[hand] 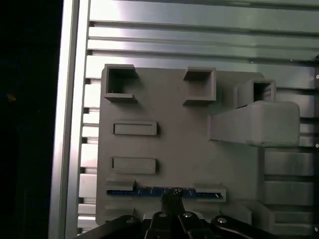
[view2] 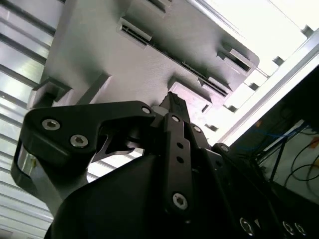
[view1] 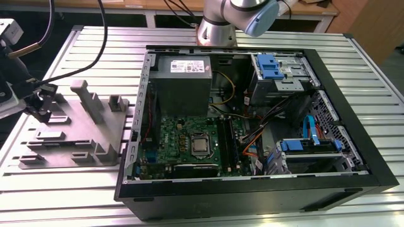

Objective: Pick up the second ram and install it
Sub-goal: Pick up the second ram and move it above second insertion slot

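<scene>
Slatted aluminium makes up the table [view1: 63, 198]. On it sit a grey holder block [view1: 75, 137] and, well apart from the gripper [hand: 172, 198], an open computer case [view1: 252, 194] lying on its side with its green motherboard [view1: 183, 132] showing. The gripper hangs nose-down over the holder block, clear of the slot nearest to it. The second ram [hand: 134, 191] stands on edge in that slot, so the first wrist view shows just its thin blue top edge between two grey clips [hand: 119, 185]. Its long axis lies level, parallel to the table's slats and square to the edge rail [hand: 70, 124], with one end reaching out to either side of the gripper. The gripper is above the stick and does not touch it. It is shut, and not clamped on the ram. Beyond the gripper lie the holder's flat slots [hand: 134, 128] and square pockets [hand: 119, 82].
</scene>
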Available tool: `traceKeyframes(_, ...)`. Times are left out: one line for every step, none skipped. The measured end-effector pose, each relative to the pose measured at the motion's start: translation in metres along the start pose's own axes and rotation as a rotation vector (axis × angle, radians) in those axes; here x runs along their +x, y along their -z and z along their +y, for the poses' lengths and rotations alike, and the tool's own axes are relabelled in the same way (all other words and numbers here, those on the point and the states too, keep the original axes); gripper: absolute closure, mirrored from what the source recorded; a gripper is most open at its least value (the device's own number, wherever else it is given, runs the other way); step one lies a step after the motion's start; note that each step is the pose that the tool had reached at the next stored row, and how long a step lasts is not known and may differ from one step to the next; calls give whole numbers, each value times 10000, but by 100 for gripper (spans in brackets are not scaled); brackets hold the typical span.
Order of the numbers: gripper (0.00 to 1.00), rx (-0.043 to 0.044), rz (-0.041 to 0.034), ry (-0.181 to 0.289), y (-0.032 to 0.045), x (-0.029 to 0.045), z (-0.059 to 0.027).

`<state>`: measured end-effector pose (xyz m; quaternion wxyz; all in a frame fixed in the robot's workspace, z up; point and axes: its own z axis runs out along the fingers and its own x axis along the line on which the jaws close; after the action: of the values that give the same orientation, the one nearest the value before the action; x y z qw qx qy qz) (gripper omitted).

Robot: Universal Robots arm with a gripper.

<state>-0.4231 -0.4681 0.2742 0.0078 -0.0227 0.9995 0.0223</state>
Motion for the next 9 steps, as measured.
traceKeyframes(90,-2,8,176,-2,0,0)
traceKeyframes(90,-5,17,360,-5,0,0)
traceKeyframes(90,-9,25,556,-9,0,0)
traceKeyframes(90,-12,33,731,-12,0,0)
traceKeyframes(90,-15,41,909,-14,0,-1)
traceKeyframes(90,-18,48,1091,-17,0,-1)
traceKeyframes(90,-21,57,1269,-20,0,-1)
traceKeyframes(90,-24,64,1455,-24,0,-1)
traceKeyframes(90,-27,72,1634,-27,0,-1)
